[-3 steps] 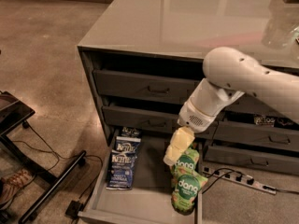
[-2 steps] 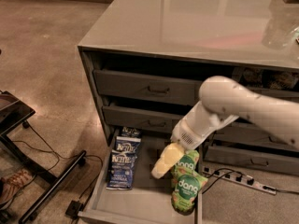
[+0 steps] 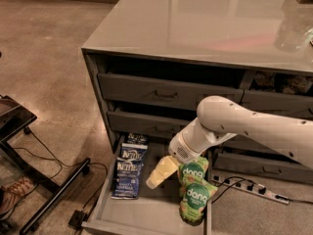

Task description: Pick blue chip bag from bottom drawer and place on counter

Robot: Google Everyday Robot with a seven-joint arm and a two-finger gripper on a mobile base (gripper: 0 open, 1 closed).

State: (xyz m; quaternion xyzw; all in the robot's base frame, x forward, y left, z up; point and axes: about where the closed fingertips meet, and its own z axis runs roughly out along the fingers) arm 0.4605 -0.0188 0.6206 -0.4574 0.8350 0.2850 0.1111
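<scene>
The blue chip bag (image 3: 128, 171) lies flat at the left side of the open bottom drawer (image 3: 142, 214), its white Kettle logo facing up. My gripper (image 3: 159, 173), with pale yellow fingers, hangs over the middle of the drawer just right of the bag, between it and two green dang bags (image 3: 195, 192). It is not touching the blue bag. The counter (image 3: 205, 21) spreads across the top of the cabinet, glossy grey.
Closed grey drawers with dark handles (image 3: 166, 94) sit above the open one. A power strip (image 3: 249, 190) and cable lie on the floor at the right. A black stand leg (image 3: 54, 197) and cables lie at the left.
My arm has lowered and swung left, bringing the gripper down into the drawer and closer to the blue chip bag. The bags have not moved.
</scene>
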